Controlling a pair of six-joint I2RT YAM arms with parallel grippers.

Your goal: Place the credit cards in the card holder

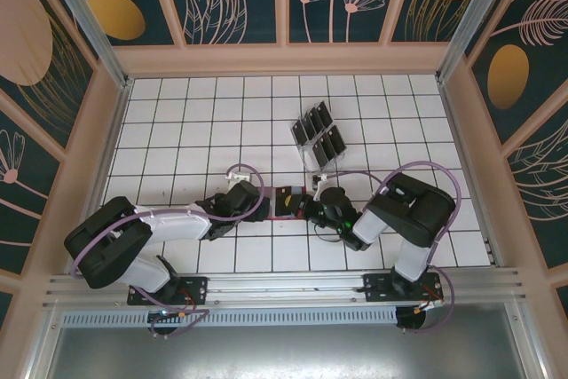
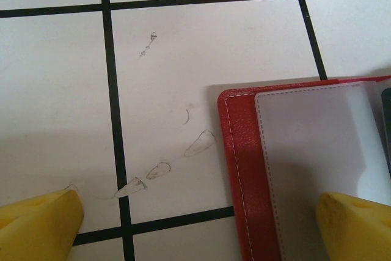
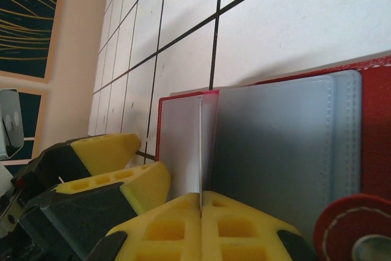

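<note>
Right end effector pinched closed over open card holder — grip contents unclear.

Seen from high above, looking steeply down, far off; from both wrists, close and low, sharing the card holder.

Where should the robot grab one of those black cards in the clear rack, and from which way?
By its free top edge, coming down from above, one finger on each flat face. The cards stand tilted in the rack, close together, so only their upper ends look easy to reach. Coming from the side would probably bump the neighbours.
</note>
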